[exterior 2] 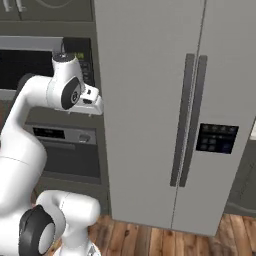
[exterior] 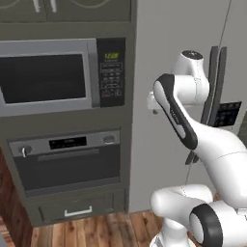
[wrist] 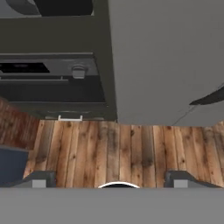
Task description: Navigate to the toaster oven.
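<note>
The toaster oven is out of view. My arm is folded in front of a tall cabinet column and a fridge. The hand [exterior 2: 91,102] is held high and points down at the floor. In the hand view my gripper [wrist: 111,180] is open; its dark fingertips [wrist: 39,179] stand far apart over the wooden floor with nothing between them.
A grey built-in microwave [exterior: 48,77] with a keypad sits above a dark wall oven [exterior: 67,161] and a drawer [exterior: 77,210]. Right of them stands a pale two-door fridge [exterior 2: 165,115] with long handles and a dispenser panel [exterior 2: 216,138]. Wooden floor [wrist: 118,148] lies below.
</note>
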You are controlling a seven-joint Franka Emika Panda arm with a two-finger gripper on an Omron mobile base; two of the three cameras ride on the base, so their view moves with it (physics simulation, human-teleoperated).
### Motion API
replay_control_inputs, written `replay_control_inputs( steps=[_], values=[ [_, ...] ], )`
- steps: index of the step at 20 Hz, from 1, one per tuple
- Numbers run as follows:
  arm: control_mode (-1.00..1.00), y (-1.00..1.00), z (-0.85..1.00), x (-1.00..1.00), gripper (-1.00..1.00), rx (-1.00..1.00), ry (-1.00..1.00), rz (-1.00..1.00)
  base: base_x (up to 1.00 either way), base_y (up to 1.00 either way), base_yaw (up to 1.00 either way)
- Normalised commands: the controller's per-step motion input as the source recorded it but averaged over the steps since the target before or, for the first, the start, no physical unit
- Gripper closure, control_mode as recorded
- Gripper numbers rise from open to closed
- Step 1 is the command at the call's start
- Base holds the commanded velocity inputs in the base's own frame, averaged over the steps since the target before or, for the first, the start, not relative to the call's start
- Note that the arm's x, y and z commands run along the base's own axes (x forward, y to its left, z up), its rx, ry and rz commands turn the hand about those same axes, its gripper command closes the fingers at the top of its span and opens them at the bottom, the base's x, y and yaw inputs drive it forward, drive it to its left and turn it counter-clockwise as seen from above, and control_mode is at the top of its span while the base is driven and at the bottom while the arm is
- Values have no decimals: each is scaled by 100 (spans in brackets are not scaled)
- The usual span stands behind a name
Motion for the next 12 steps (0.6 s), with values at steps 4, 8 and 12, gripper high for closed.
replay_control_inputs(
  steps=[4,8,12],
  values=[
    [100,0,0,0,-100,0,0,0,0,-100,0],
    [100,0,0,0,-100,0,0,0,0,-100,0],
    [100,0,0,0,-100,0,0,0,18,-100,19]
  ],
)
